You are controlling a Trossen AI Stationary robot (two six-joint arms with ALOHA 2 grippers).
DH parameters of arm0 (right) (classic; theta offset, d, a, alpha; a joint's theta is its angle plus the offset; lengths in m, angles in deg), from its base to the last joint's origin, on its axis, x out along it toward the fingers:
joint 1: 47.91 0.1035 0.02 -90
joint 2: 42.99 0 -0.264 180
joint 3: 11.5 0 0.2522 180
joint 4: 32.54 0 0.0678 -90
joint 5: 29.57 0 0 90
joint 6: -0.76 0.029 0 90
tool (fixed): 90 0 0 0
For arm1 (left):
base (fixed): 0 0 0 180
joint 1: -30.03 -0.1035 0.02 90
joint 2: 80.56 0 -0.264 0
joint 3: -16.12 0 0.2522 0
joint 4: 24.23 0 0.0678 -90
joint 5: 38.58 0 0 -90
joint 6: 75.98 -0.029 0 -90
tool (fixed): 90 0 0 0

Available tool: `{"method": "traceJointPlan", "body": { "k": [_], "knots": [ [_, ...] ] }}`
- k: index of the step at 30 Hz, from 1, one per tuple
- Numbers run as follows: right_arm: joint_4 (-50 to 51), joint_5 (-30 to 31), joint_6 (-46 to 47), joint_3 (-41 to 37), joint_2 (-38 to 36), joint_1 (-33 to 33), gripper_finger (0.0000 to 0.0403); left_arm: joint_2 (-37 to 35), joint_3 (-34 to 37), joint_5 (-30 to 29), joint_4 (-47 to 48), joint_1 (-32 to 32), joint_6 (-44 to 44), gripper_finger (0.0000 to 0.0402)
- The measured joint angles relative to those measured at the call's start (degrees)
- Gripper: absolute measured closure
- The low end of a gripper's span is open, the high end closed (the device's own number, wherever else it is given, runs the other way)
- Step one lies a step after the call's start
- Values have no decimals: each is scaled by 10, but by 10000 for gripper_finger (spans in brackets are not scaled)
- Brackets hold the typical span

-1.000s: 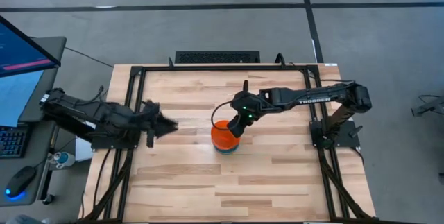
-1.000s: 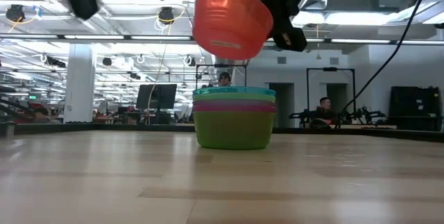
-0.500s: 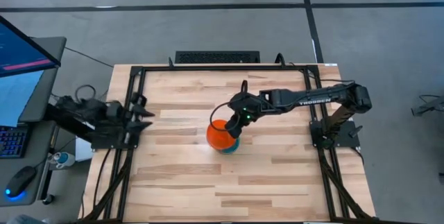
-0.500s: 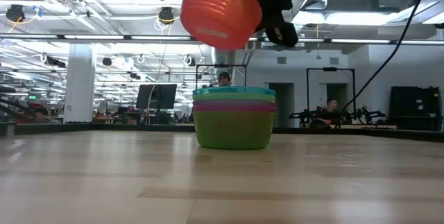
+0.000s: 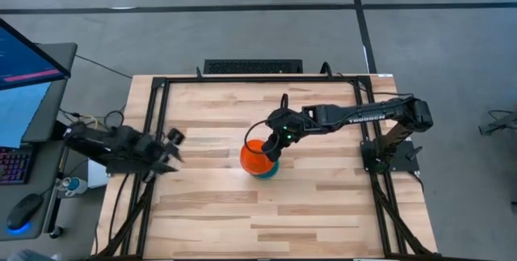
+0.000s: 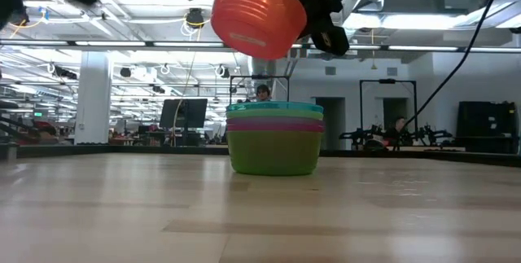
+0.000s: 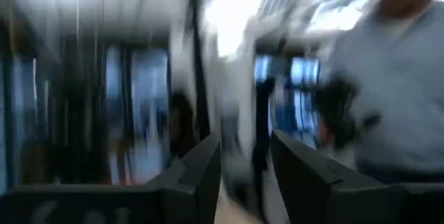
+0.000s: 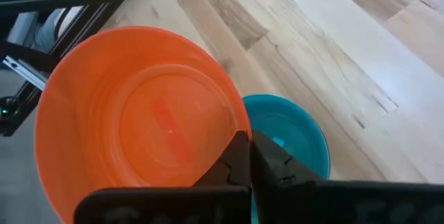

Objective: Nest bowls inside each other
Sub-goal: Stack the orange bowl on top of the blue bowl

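Right arm, lettered TROSSEN, reaches from 3 o'clock toward table centre, right gripper (image 8: 244, 156) pinching the rim of the tilted orange-red bowl (image 6: 258, 15) above the nested bowls (image 6: 274, 138); left gripper (image 7: 244, 175) spread, moving near 9 o'clock.
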State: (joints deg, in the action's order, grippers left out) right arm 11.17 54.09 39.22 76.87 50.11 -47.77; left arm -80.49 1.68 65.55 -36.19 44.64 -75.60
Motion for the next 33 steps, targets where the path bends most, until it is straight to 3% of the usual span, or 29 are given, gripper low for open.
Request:
{"method": "traceJointPlan", "body": {
  "k": [3, 6, 15, 25, 28, 33],
  "knots": [
    [0, 5, 0, 0, 0, 5, 390, 2, 1, 12, 98, -46, 105, 272],
    [0, 6, 6, 0, 0, 6, 390, 1, 1, 32, 152, -104, 136, 247],
    [67, 46, 64, -11, 0, 15, 390, 39, -17, -8, 273, -244, 27, 180],
    [78, 60, 126, -12, 28, 18, 390, 70, -18, -177, 290, -263, 35, 177],
    [63, 51, 127, -4, 63, 23, 390, 69, -18, -190, 288, -263, 35, 177],
    [131, 84, 122, 33, 88, 30, 388, 72, -18, -189, 288, -263, 37, 177]
  ]
}}
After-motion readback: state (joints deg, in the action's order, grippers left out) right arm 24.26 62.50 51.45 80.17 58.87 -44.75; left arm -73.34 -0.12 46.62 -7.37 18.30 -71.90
